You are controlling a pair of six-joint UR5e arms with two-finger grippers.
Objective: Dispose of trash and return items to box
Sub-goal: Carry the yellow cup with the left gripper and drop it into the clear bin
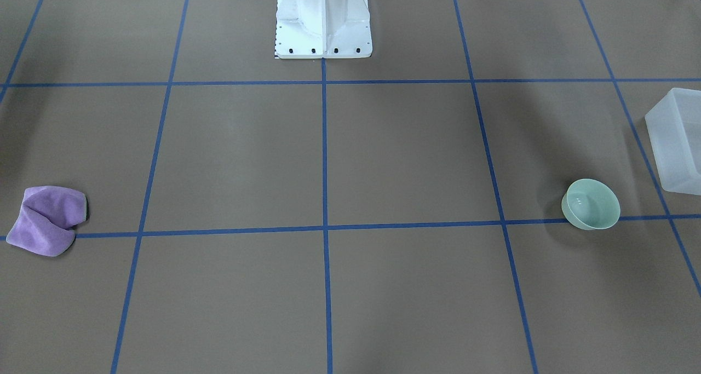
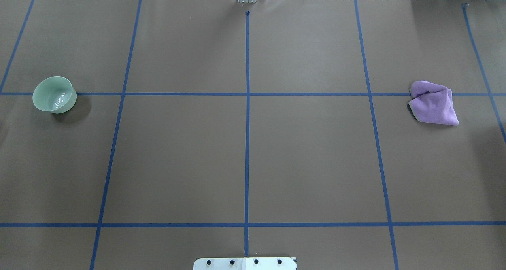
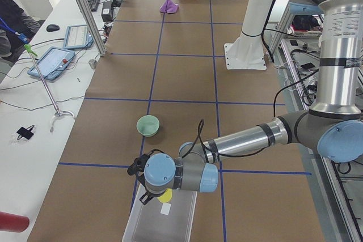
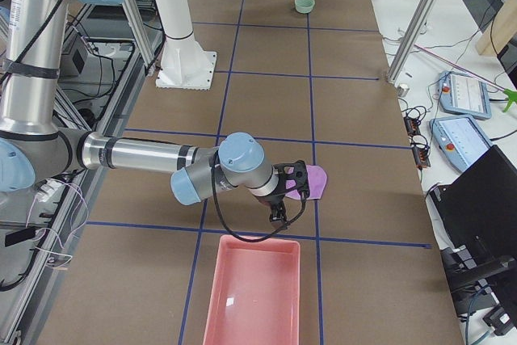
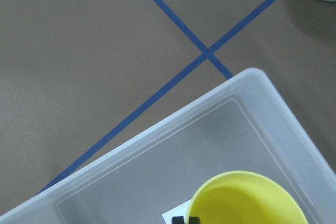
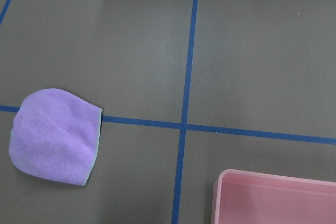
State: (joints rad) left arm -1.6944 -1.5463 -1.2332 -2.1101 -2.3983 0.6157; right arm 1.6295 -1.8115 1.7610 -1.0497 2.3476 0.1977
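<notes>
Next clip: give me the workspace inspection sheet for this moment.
Surface: brown paper table with blue tape grid, flat.
Job's things: pale mint-green round bowl upright on the table, outside the frosted translucent plastic box; small yellow plastic cup over that box's inside.
Clutter: crumpled purple cloth near empty pink plastic tray.
Grippers: left gripper at the cup, right gripper near the cloth; open or shut cannot be told.
Cables: black cable looped at the left wrist, another at the right.
Surroundings: tablets on a side bench.

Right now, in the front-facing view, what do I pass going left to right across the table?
purple cloth → robot's white base, further back → mint-green bowl → frosted box, cut off by the right edge.
</notes>
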